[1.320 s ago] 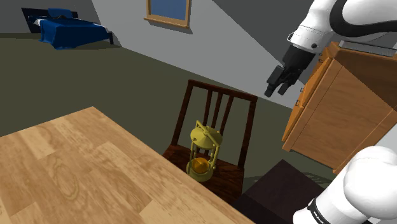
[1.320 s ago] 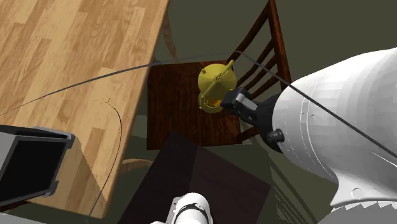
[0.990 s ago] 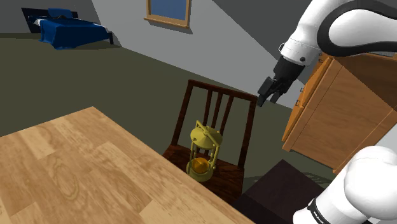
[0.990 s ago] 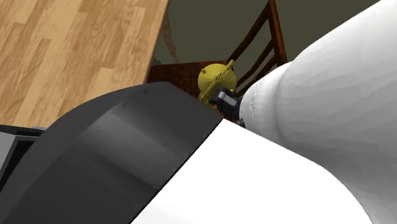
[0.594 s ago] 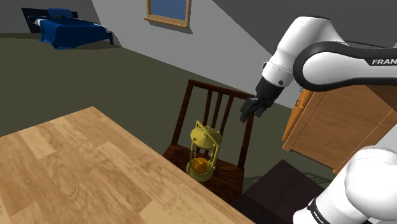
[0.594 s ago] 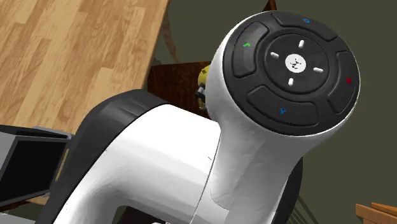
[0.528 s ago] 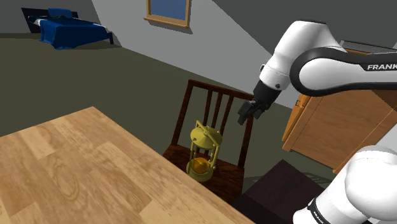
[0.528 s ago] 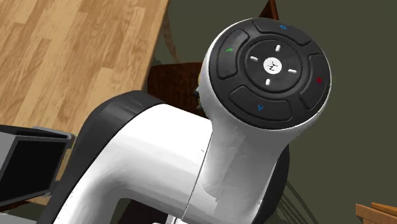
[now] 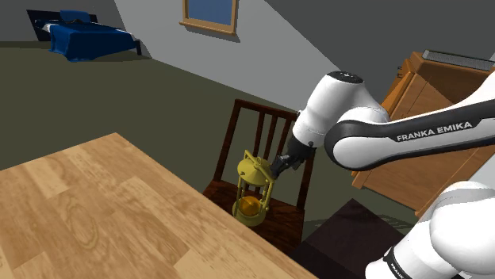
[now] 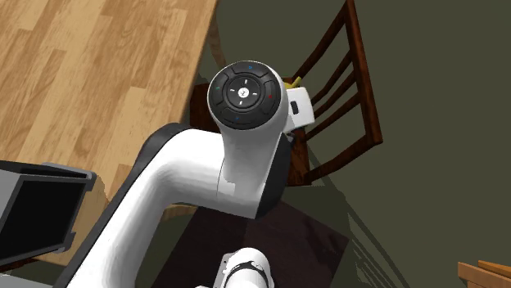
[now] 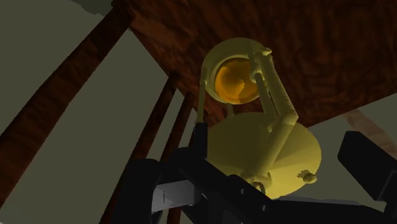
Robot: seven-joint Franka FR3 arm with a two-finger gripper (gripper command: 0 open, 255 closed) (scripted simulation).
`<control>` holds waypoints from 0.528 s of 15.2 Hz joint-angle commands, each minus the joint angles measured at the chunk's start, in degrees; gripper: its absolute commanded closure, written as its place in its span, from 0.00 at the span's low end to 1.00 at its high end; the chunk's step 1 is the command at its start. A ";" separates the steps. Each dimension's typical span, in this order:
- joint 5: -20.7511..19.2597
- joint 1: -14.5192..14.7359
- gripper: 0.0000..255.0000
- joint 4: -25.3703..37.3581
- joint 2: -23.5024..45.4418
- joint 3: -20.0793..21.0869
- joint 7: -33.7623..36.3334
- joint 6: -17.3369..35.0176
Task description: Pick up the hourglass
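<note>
The gripper (image 9: 279, 167) has been brought down to the hourglass (image 9: 254, 190) on the chair (image 9: 274, 127), fingers (image 11: 362, 167) spread about its top; closing is judged next.

Arm's round dark cap (image 10: 245, 94) mid-frame over the chair (image 10: 364, 74) seat, tabletop (image 10: 98, 74) upper left, yellow hourglass (image 10: 291, 82) sliver just right of cap.

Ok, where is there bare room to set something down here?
The light wooden tabletop is bare over most of its visible span, up to the edge beside the dark wooden chair. The chair's seat is crowded: the yellow hourglass stands there, with the open black gripper close by its top.
</note>
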 commanded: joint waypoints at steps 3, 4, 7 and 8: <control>-3.75 -3.01 0.00 0.10 8.25 6.51 6.45 9.16; -4.09 -3.31 0.00 -0.20 8.97 6.87 6.80 10.17; -5.34 -4.43 0.00 -1.03 11.26 8.06 8.03 13.23; -5.86 -4.88 0.00 -1.28 12.07 8.51 8.52 14.25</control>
